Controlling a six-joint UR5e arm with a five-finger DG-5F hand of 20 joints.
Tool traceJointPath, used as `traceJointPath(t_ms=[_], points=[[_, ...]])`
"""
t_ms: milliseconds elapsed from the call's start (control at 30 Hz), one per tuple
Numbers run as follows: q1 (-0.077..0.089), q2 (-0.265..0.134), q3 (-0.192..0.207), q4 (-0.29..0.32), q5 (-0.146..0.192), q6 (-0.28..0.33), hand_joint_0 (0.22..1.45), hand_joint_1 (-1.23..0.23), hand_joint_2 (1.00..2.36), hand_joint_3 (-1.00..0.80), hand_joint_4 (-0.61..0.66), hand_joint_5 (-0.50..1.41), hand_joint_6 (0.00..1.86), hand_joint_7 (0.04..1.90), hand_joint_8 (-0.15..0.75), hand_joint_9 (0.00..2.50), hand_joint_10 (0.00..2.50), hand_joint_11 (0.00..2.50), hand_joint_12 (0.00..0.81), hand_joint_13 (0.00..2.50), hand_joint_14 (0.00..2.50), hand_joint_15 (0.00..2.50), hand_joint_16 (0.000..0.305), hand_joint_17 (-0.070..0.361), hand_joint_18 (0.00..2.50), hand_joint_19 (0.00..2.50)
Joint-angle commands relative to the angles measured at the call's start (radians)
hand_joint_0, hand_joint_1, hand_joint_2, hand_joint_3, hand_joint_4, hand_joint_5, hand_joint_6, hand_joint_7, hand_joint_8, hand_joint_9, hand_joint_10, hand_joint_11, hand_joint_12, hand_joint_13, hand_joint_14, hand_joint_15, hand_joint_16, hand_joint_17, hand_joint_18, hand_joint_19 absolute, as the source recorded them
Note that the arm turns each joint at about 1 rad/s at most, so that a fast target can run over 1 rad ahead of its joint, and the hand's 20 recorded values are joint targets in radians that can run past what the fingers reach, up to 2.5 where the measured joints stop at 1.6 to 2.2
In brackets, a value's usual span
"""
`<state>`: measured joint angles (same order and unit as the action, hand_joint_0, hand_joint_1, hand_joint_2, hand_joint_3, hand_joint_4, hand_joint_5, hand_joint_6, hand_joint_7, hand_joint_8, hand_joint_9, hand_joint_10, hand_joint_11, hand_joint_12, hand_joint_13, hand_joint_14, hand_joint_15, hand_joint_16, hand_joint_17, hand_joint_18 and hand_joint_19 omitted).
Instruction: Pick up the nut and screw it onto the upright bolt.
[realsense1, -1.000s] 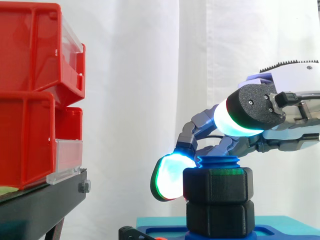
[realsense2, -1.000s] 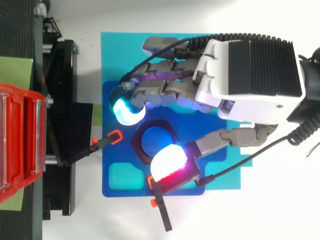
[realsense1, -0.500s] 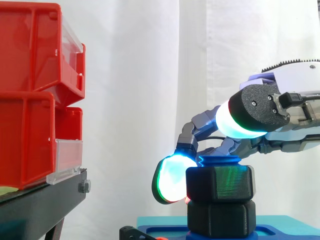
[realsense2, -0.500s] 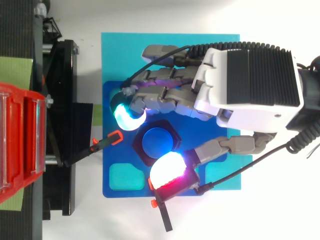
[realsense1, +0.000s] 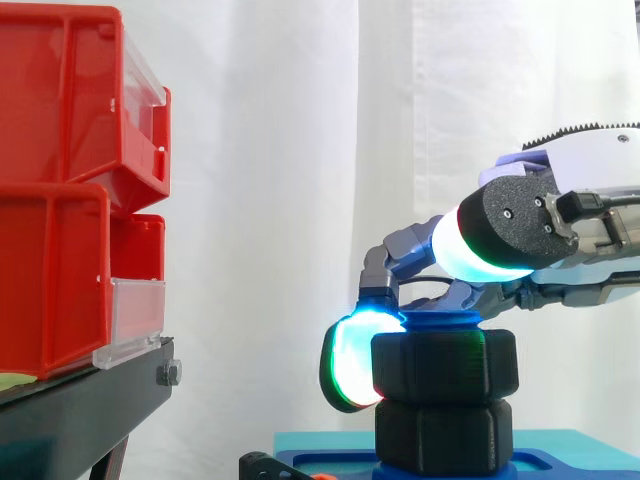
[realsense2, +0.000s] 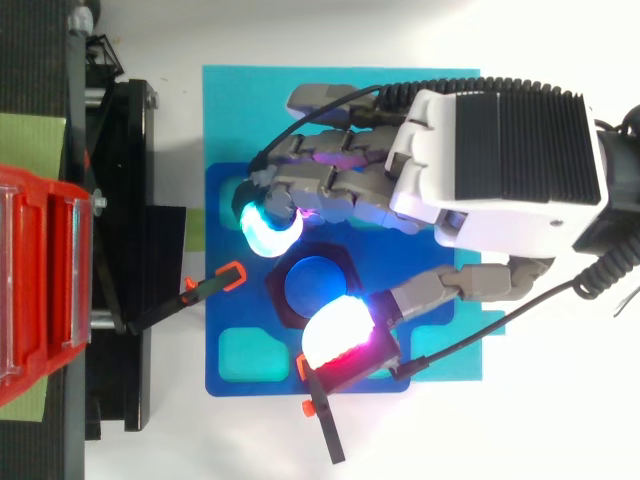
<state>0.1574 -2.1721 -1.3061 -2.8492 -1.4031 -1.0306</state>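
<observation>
Black nut (realsense1: 445, 366) (on bolt (realsense2: 316, 284)) beside one fingertip

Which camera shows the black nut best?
The side view: the nut shows its side, sitting on the blue bolt, one glowing fingertip at its side. The top view gives its six-sided rim around the bolt's top, partly under glowing pads.

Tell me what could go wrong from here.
1. The hand has only one glowing pad at the nut's side; turning may slip it off its corners.
2. The nut sits near the top of the bolt, above a second black hex piece; any tilt could cross-thread or jam it.
</observation>
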Motion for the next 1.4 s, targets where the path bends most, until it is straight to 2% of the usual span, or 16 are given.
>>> traceJointPath(t_ms=[0, 133, 400, 600, 700, 833, 933, 1000, 1067, 1100, 1167, 1267, 1367], points=[[-0.003, 0.000, 0.001, -0.003, -0.002, 0.001, 0.50, -0.30, 1.00, -0.50, 0.14, -0.01, 0.50, 1.46, 0.267, 0.80, 0.00, 0.00, 0.298, 0.46, 0.00, 0.00, 0.038, 0.086, 0.21, 0.04], [-0.009, 0.000, -0.001, -0.006, -0.007, 0.001, 0.50, -0.31, 1.00, -0.50, 0.14, -0.02, 0.55, 1.42, 0.271, 0.83, 0.00, 0.00, 0.292, 0.48, 0.00, 0.00, 0.038, 0.085, 0.23, 0.04], [-0.016, 0.000, -0.001, -0.007, -0.007, 0.001, 0.51, -0.35, 1.00, -0.50, 0.10, 0.00, 0.66, 1.21, 0.265, 1.03, 0.00, 0.02, 0.263, 0.64, 0.00, 0.01, 0.034, 0.076, 0.41, 0.09], [-0.021, 0.000, -0.001, -0.007, -0.007, 0.001, 0.52, -0.37, 1.00, -0.50, 0.05, 0.03, 0.68, 1.18, 0.243, 1.18, 0.00, 0.04, 0.236, 0.74, 0.00, 0.03, 0.030, 0.068, 0.53, 0.14], [-0.024, 0.000, -0.001, -0.007, -0.010, 0.001, 0.52, -0.39, 1.00, -0.50, 0.02, 0.04, 0.67, 1.19, 0.229, 1.34, 0.00, 0.05, 0.217, 0.83, 0.00, 0.04, 0.027, 0.061, 0.62, 0.20], [-0.029, 0.000, -0.001, -0.007, -0.017, 0.001, 0.53, -0.41, 1.00, -0.50, 0.04, 0.06, 0.65, 1.24, 0.216, 1.57, 0.00, 0.10, 0.193, 0.96, 0.00, 0.06, 0.024, 0.055, 0.75, 0.27], [-0.033, 0.000, 0.001, -0.007, -0.022, 0.001, 0.53, -0.41, 1.00, -0.50, 0.04, 0.07, 0.64, 1.26, 0.214, 1.60, 0.00, 0.13, 0.188, 0.97, 0.00, 0.06, 0.024, 0.054, 0.77, 0.28], [-0.035, 0.000, -0.001, -0.007, -0.028, 0.001, 0.52, -0.39, 1.00, -0.50, 0.05, 0.06, 0.59, 1.34, 0.232, 1.56, 0.00, 0.14, 0.202, 0.93, 0.00, 0.06, 0.026, 0.059, 0.73, 0.25], [-0.038, 0.000, -0.001, -0.006, -0.033, 0.001, 0.51, -0.37, 1.00, -0.50, 0.11, 0.03, 0.51, 1.51, 0.249, 1.48, 0.01, 0.19, 0.231, 0.86, 0.00, 0.05, 0.030, 0.068, 0.63, 0.24], [-0.038, 0.000, -0.001, -0.006, -0.034, 0.001, 0.51, -0.35, 1.00, -0.50, 0.13, 0.01, 0.50, 1.52, 0.250, 1.43, 0.01, 0.20, 0.234, 0.82, 0.00, 0.05, 0.031, 0.071, 0.61, 0.25], [-0.041, 0.000, -0.001, -0.006, -0.040, 0.001, 0.50, -0.33, 1.00, -0.50, 0.16, -0.05, 0.50, 1.24, 0.256, 1.28, 0.01, 0.17, 0.261, 0.70, 0.00, 0.03, 0.036, 0.081, 0.50, 0.23], [-0.042, 0.002, -0.001, -0.006, -0.047, 0.001, 0.49, -0.32, 1.00, -0.50, 0.22, -0.09, 0.50, 0.98, 0.251, 1.13, 0.00, 0.10, 0.278, 0.60, 0.00, 0.02, 0.038, 0.085, 0.41, 0.19], [-0.044, 0.000, 0.001, -0.006, -0.050, 0.001, 0.48, -0.30, 1.00, -0.50, 0.21, -0.11, 0.50, 0.85, 0.246, 1.00, 0.00, 0.01, 0.288, 0.54, 0.00, 0.00, 0.040, 0.090, 0.35, 0.16]])
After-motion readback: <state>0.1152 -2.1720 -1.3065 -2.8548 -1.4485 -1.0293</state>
